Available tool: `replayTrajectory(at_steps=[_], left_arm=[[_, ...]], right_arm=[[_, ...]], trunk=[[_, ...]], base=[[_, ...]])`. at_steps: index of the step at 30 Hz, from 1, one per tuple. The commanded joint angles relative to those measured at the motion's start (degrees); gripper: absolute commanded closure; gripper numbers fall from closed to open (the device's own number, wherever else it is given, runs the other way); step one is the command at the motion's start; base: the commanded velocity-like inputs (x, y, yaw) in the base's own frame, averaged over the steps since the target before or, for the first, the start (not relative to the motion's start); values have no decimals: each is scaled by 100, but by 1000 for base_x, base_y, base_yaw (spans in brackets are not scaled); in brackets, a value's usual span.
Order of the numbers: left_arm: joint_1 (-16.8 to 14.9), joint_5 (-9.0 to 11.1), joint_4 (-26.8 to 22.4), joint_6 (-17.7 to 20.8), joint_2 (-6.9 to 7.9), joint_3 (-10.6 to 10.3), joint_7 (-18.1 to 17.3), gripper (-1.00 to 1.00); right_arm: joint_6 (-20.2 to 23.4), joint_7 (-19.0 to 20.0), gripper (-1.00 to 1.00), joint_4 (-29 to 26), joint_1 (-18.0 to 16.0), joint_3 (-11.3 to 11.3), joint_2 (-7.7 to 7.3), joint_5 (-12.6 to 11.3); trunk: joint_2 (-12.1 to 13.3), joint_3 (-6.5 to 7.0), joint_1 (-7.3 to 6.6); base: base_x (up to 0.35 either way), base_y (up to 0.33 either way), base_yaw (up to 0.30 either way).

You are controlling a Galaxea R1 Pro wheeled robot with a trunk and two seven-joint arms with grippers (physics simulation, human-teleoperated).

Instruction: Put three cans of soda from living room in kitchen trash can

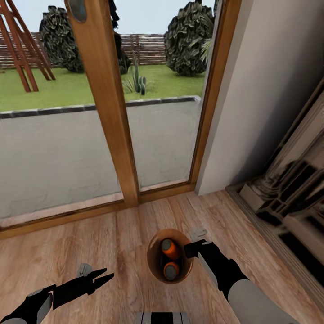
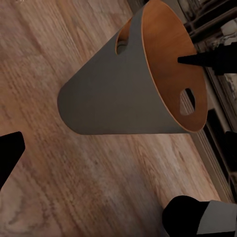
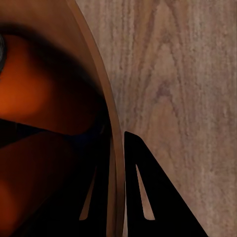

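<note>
In the head view, we see the tash can [image 1: 155, 265] standing on the light wood floor [image 1: 90, 243] in the lower middle of the frame, just in front of a large glass door with a wooden frame [image 1: 105, 103]. Inside it we count two orange soda cans [image 1: 169, 249], one above the other in the picture, each with a silvery top; something dark lies between them, but we cannot tell what it is.

The right gripper [image 1: 194, 248] is at the right side of the basket's copper-brown rim. In the right wrist view its two black fingers [image 3: 153, 197] stand one on each side of the rim [image 3: 111, 123], one inside and one outside, so the jaws look closed on the wall of the basket. An orange can [image 3: 29, 94] fills the upper left of that view.

The left gripper [image 1: 104, 277] hovers over the floor at the lower left, apart from the basket, with its jaws apart and holding nothing. The left wrist view shows the grey tapered outside [image 2: 113, 94] of the basket and two handle holes in its wall.

At the right edge of the head view there is a glossy dark cabinet [image 1: 288, 198].
</note>
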Motion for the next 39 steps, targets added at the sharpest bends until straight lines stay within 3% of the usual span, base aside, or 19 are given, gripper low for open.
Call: replayTrajectory(at_steps=[1, 6, 35, 36, 39], left_arm=[[-2, 0, 2, -1, -1, 1, 1, -100], [-2, 5, 2, 0, -1, 1, 0, -100], [-2, 5, -3, 0, -1, 1, -8, -100], [-2, 5, -4, 0, -1, 1, -8, -100], [-2, 5, -5, 0, -1, 1, -8, -100]], right_arm=[[-13, 37, 100, -16, 4, -18, 4, -29], [-12, 39, 100, -16, 4, -18, 4, -29], [-14, 35, 100, -16, 4, -17, 4, -29], [-13, 37, -100, -16, 4, -18, 4, -29], [-13, 36, -100, -16, 4, -18, 4, -29]], trunk=[[-41, -19, 106], [-242, -109, 216], [-362, -163, 281], [-362, -163, 281], [-362, -163, 281]], base=[[0, 0, 0], [0, 0, 0], [0, 0, 0], [0, 0, 0], [0, 0, 0]])
